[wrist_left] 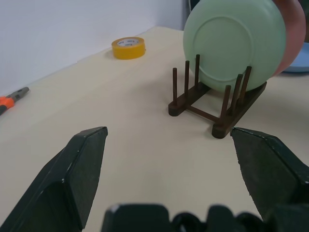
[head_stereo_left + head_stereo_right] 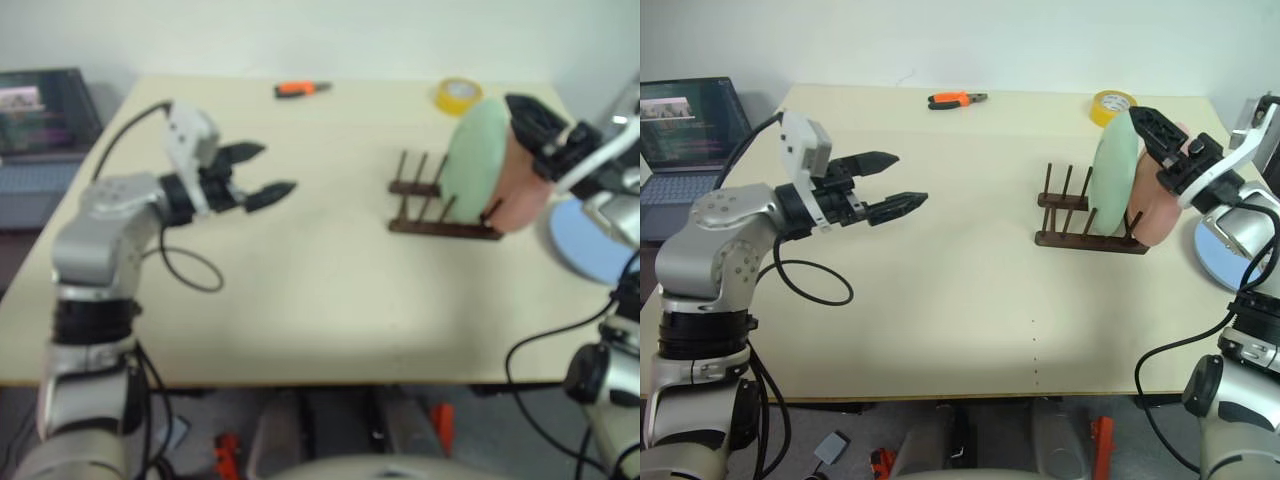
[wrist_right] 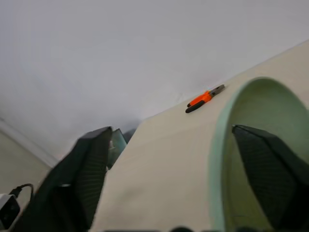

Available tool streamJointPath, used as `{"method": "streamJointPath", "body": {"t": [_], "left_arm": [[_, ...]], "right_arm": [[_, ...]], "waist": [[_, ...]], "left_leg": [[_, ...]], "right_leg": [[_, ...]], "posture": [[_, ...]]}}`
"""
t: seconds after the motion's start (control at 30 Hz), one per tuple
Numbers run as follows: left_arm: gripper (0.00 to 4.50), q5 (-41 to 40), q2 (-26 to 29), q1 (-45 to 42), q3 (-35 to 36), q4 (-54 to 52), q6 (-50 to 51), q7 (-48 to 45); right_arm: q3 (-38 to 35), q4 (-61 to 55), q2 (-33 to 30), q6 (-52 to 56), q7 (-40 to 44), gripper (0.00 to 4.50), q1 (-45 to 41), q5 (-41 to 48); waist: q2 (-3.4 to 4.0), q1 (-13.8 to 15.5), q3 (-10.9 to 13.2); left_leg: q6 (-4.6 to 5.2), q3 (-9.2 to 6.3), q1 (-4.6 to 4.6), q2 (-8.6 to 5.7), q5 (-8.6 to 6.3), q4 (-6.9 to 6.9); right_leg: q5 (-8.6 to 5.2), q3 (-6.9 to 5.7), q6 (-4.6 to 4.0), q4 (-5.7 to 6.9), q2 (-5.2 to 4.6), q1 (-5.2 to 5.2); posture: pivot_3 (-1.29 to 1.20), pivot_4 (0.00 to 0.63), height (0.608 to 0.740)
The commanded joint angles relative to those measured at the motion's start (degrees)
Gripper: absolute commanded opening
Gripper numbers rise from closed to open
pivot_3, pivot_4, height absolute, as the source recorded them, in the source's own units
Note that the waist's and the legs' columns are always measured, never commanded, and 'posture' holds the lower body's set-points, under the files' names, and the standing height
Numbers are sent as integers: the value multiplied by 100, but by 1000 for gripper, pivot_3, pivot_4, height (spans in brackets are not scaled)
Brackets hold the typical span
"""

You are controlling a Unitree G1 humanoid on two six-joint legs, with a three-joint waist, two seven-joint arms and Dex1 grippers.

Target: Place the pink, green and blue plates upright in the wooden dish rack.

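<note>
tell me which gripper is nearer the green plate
Right. The right gripper sits at the green plate in the rack, jaws open around its rim. The left gripper hovers far across the table.

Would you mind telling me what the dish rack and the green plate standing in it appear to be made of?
The dish rack looks like dark-stained wood: brown rails with thin round pegs. The green plate looks like matte plastic or glazed ceramic; its even pale mint surface shows no glare, and a moulded foot ring marks its back. The look alone leaves that open.
</note>
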Motion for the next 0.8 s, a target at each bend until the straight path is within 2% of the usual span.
{"method": "streamJointPath", "body": {"t": [0.03,0.3,0.47,0.57,0.67,0.8], "left_arm": [[4500,3,55,-121,37,-160,-57,-11],[4500,-7,66,-142,34,-143,-55,-45],[4500,-77,56,-168,-7,-201,-62,-181],[4500,-165,85,-137,-76,-333,-31,-401],[4500,-219,74,-119,-211,-470,-8,-614],[4500,-167,-57,-173,-550,-583,63,-733]], "right_arm": [[-56,-234,-116,-259,70,4466,-134,-188],[308,-814,-889,-396,937,4466,-21,-945],[126,-959,-1665,-424,1676,4466,331,-1267],[-15,-815,-2219,-516,2142,4466,790,-1613],[27,-768,-2772,-733,2703,4466,1615,-2224],[-96,-646,-3099,-1125,3216,4466,2533,-2860]], "waist": [[0,0,0],[6,3,4],[6,15,4],[6,31,4],[4,42,3],[4,34,2]], "left_leg": [[0,0,0,0,0,0],[0,-1,-2,0,0,-3],[0,0,-1,-1,-1,-1],[0,1,-2,-3,-1,-1],[1,0,-2,-3,-1,-1],[1,2,3,-5,-1,2]], "right_leg": [[0,0,0,1,0,-1],[-4,-2,4,-5,-1,-1],[-8,-2,12,-3,-1,-1],[-9,-1,12,-6,-4,0],[-10,-2,12,-11,-5,3],[-11,0,13,-5,-5,4]], "posture": [[0,150,740],[0,150,740],[0,150,740],[0,150,740],[0,150,740],[0,150,740]]}}
